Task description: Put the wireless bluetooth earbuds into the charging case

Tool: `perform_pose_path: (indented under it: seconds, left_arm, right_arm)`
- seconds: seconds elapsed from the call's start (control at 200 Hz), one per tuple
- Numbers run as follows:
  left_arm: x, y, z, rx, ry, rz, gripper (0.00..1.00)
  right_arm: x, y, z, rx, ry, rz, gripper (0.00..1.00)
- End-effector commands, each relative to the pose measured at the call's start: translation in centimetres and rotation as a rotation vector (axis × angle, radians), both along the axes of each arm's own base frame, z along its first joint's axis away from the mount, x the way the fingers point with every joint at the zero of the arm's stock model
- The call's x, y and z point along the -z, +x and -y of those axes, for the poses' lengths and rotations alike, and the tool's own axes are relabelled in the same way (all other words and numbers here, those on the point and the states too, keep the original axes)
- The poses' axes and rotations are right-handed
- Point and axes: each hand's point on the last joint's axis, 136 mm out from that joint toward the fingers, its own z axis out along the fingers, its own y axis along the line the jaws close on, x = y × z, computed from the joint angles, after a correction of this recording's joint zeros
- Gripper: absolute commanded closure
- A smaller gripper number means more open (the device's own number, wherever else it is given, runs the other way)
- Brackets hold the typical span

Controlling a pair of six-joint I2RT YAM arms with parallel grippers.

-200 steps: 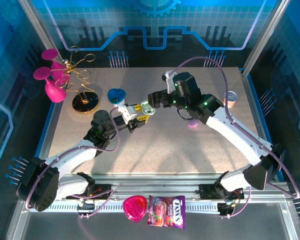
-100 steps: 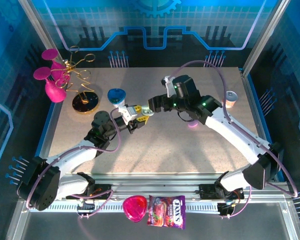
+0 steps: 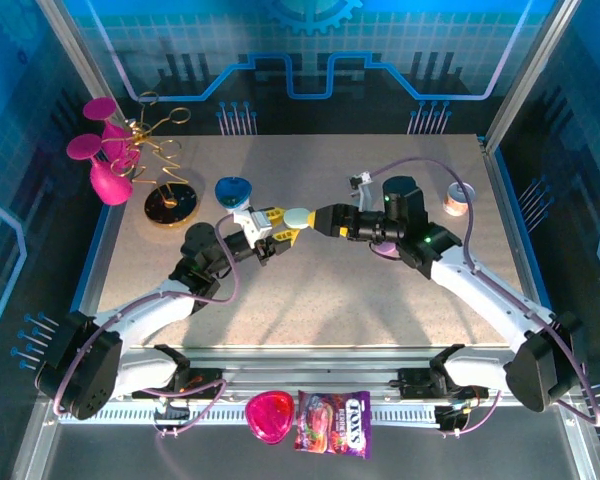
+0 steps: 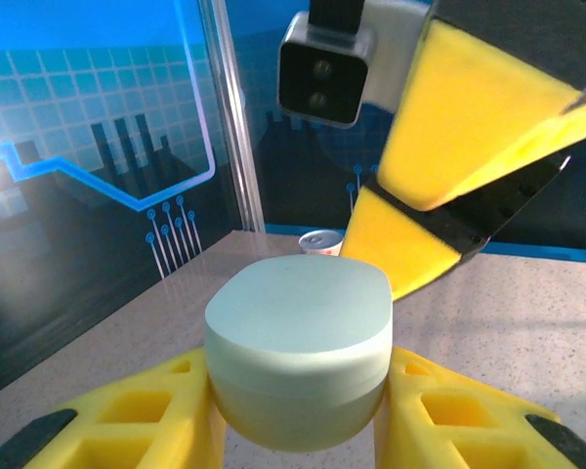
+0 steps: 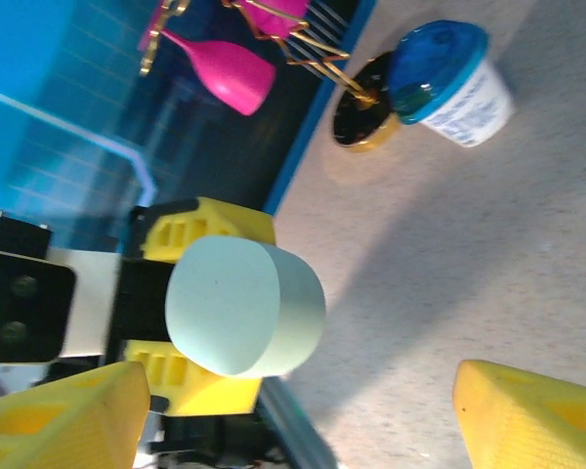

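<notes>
A mint-green oval charging case (image 3: pixel 298 216) hangs above the middle of the table with its lid closed. My left gripper (image 3: pixel 280 222) is shut on it, one yellow finger pressed on each side (image 4: pixel 298 391). The case (image 4: pixel 298 342) fills the lower centre of the left wrist view. My right gripper (image 3: pixel 320 218) faces the case from the right, just short of it. Its jaws stand open, one yellow finger (image 5: pixel 68 420) on either side of the frame, and the case (image 5: pixel 244 308) sits ahead between them. The earbuds are out of view.
A blue-lidded cup (image 3: pixel 234 190) stands just behind the left gripper. A gold stand (image 3: pixel 170 200) with pink glasses is at the back left. A small can (image 3: pixel 459 197) sits at the right edge. A lilac object (image 3: pixel 385 248) lies under the right arm. A pink case (image 3: pixel 268 415) and a candy bag (image 3: pixel 333 423) lie on the front rail.
The right arm dropped lower and swung its gripper round to face the case from the right, its jaws narrowing a little. The left gripper kept holding the case in place.
</notes>
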Motion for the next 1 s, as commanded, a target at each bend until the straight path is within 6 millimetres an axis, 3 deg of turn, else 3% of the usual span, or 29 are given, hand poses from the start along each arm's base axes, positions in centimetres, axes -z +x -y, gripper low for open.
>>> perform_pose_path:
  seconds: [0.0, 0.33, 0.52, 0.545, 0.605, 0.78, 0.996]
  left_arm:
    - [-3.3, -1.7, 0.4, 0.072, -0.07, 0.087, 0.62]
    - [-4.0, -2.0, 0.5, 0.087, -0.078, 0.103, 0.62]
    - [-3.5, -1.9, 0.4, 0.075, -0.069, 0.099, 0.62]
    - [-3.6, -2.0, 0.4, 0.076, -0.069, 0.101, 0.62]
    - [-3.5, -2.0, 0.4, 0.075, -0.068, 0.1, 0.62]
    - [-3.2, -1.8, 0.4, 0.069, -0.062, 0.098, 0.62]
    - [-2.8, -1.8, 0.3, 0.063, -0.046, 0.088, 0.57]
  right_arm:
    - [-4.3, -1.0, -1.2, -0.091, 0.225, -0.018, 0.2]
    - [-3.0, -0.8, -4.2, -0.171, 0.335, -0.127, 0.41]
    - [-2.8, -0.7, -4.3, -0.15, 0.331, -0.137, 0.65]
    - [-1.6, -0.8, -4.2, -0.143, 0.316, -0.161, 0.67]
    - [-1.3, -0.7, -4.1, -0.137, 0.31, -0.168, 0.73]
    - [-1.2, -0.7, -3.8, -0.12, 0.287, -0.153, 0.82]
    - [-1.0, -0.6, -3.3, -0.096, 0.257, -0.124, 0.84]
